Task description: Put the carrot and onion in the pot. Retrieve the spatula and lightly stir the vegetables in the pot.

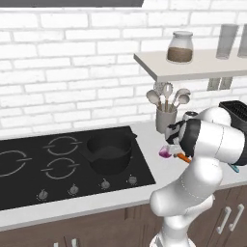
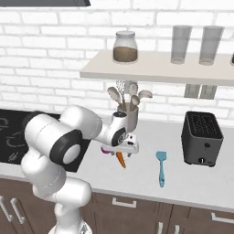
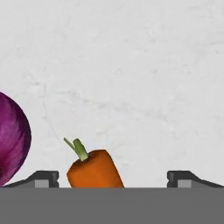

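A white brick wall (image 1: pixel 72 72) runs behind the pale, faintly marbled bench (image 2: pixel 192 183). A black cooktop (image 1: pixel 29 178) with ring burners and front knobs is set into the bench toward its left end. Brown cabinet doors (image 2: pixel 132 215) with pale bar handles sit below the front edge. A light shelf (image 2: pixel 155 68) is mounted on the wall above the bench's back edge, with a double outlet (image 2: pixel 201 91) under it.
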Controlling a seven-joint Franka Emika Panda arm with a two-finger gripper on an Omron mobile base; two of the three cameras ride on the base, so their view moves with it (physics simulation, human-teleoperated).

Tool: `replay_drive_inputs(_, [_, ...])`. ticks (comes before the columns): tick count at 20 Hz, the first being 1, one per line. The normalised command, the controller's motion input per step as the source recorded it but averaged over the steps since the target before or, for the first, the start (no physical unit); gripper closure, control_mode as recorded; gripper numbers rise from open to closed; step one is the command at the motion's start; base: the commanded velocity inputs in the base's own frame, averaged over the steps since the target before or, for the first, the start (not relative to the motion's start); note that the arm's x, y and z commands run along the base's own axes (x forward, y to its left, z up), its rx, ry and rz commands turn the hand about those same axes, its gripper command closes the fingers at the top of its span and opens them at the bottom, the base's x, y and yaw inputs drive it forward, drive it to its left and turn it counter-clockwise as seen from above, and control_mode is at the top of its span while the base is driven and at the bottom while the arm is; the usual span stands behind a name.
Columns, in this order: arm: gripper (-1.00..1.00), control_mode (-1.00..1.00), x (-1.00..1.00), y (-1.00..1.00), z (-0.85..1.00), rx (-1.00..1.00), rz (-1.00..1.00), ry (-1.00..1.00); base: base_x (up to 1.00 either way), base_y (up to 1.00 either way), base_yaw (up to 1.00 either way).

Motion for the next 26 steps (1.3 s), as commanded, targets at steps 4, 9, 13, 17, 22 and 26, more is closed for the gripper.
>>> replay_drive_inputs(4, [-1.0,-1.0,0.12,-0.03,-0.21,0.0,0.0,0.0,0.0,0.0,0.0])
replay_drive_inputs(9, [1.0,-1.0,-0.08,0.0,-0.19,0.0,0.0,0.0,0.0,0.0,0.0])
replay_drive_inputs(13, [1.0,-1.0,-0.4,0.0,-0.12,0.0,0.0,-0.01,0.0,0.0,0.0])
replay_drive_inputs(17, [1.0,-1.0,-0.56,0.0,-0.01,0.0,0.0,-0.06,0.0,0.0,0.0])
replay_drive_inputs(22, [1.0,-1.0,-0.37,0.15,0.38,0.0,0.0,-0.15,0.0,0.0,0.0])
replay_drive_inputs(26, [1.0,-1.0,-0.19,0.62,0.89,0.0,0.0,-0.2,0.0,0.0,0.0])
